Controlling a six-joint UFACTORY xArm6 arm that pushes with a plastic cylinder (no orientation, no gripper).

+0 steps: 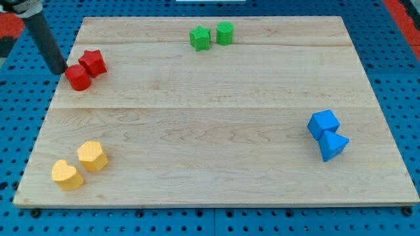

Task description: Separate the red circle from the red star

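The red circle (78, 78) lies near the board's left edge, touching the red star (93, 62) that sits just up and to its right. My tip (59, 71) stands right at the left of the red circle, close to it or just touching. The dark rod rises from the tip toward the view's top left.
A green star (200, 37) and a green cylinder-like block (225, 33) sit together at the top middle. A blue cube (323, 123) and a blue triangle (333, 145) sit at the right. A yellow heart and a yellow hexagon lie at the bottom left. The wooden board (216, 137) ends just left of my tip.
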